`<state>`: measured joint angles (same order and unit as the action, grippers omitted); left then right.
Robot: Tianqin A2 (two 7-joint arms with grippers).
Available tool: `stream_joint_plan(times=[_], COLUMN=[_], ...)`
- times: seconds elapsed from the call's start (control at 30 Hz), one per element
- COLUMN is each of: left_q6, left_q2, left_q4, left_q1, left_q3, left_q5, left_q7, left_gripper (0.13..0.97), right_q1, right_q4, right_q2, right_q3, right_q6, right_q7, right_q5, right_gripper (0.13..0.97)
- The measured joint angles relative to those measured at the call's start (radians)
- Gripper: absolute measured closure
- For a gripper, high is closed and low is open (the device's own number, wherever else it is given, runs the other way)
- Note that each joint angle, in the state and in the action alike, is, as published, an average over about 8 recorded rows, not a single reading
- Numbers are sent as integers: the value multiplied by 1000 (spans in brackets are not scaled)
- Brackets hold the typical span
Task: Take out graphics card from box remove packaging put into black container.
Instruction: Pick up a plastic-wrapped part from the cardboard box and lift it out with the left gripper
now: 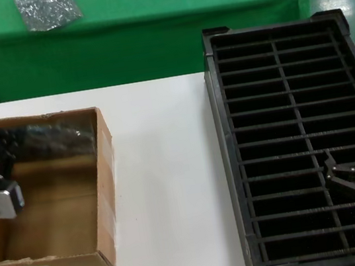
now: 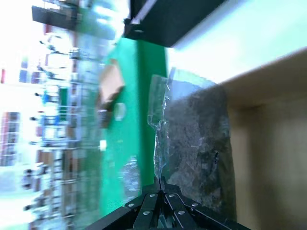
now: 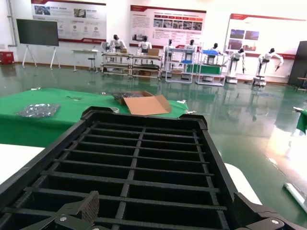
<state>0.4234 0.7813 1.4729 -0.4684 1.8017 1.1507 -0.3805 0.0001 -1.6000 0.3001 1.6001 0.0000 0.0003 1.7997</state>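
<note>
The brown box (image 1: 103, 184) stands at the table's left with its top open. Inside it, against the far wall, lies the silver-grey packaging (image 1: 51, 140), dark where its contents show through; the graphics card itself cannot be made out apart from it. My left gripper (image 1: 0, 145) reaches into the box's left end. In the left wrist view that gripper (image 2: 161, 184) is shut on the edge of the wrinkly packaging (image 2: 196, 139). My right gripper (image 1: 334, 175) hovers open over the near part of the black container (image 1: 284, 43), with nothing between its fingers (image 3: 88, 207).
A smaller glittery grey bag (image 1: 47, 9) lies on the green table (image 1: 147, 17) behind. An open cardboard carton (image 3: 144, 103) sits farther back on that table. White tabletop (image 1: 170, 174) separates the box from the black container.
</note>
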Motion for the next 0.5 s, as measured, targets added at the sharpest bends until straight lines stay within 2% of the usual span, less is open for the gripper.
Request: stream_joint_plan(times=[0.3,0.4,0.5], left_q6=[-13,-12,-14], left_q2=[51,60,68], left_q4=[272,335,382], left_q1=[194,254,301], left_q3=[-187,-230,-253], left_q5=[-10,1,25], left_q7=[115,139,150], left_gripper=[957,957,957], right_q1=[0,0,0], right_q4=[0,0,0], right_q2=[0,0,0], right_q3=[0,0,0], right_q6=[0,0,0], right_q7=[0,0,0], right_q5=[0,0,0], right_gripper=[129,129,129])
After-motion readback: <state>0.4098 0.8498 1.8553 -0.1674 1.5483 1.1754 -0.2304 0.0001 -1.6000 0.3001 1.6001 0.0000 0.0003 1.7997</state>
